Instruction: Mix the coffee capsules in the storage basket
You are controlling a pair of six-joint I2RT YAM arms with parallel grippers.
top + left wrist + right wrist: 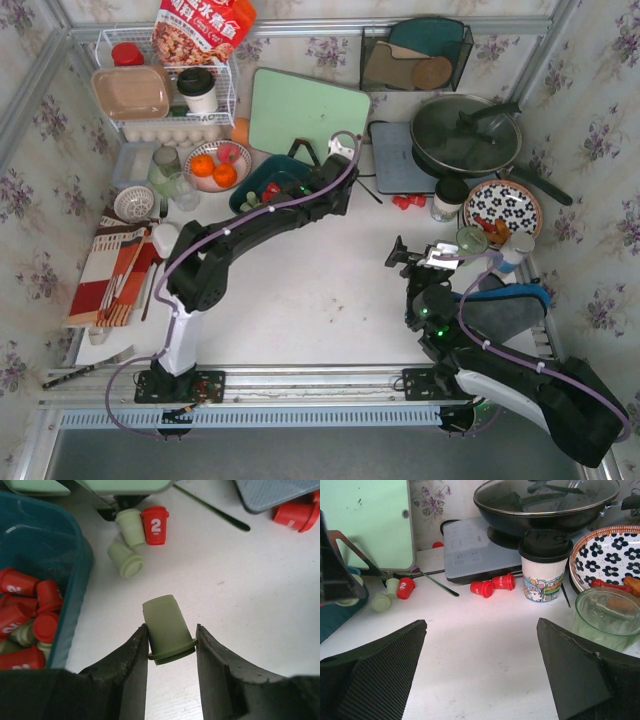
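The teal storage basket [82, 565] sits at the left of the left wrist view, with several red and a few pale green coffee capsules [22, 617] inside. My left gripper [172, 630] is shut on a pale green capsule [164, 617], just right of the basket. Two pale green capsules [127, 560] and a red one [155, 525] lie beyond it on the table. Two more red capsules [484, 588] lie by the cooker. In the top view my left arm partly hides the basket [250, 195]. My right gripper [482, 645] is open and empty over bare table.
A green cutting board [308, 110] leans behind the basket. A thin dark stick [210, 510] lies near the loose capsules. A lidded cup [546, 570], a glass bowl [607, 615], a patterned plate [610, 555] and a wok [465, 132] stand at the right.
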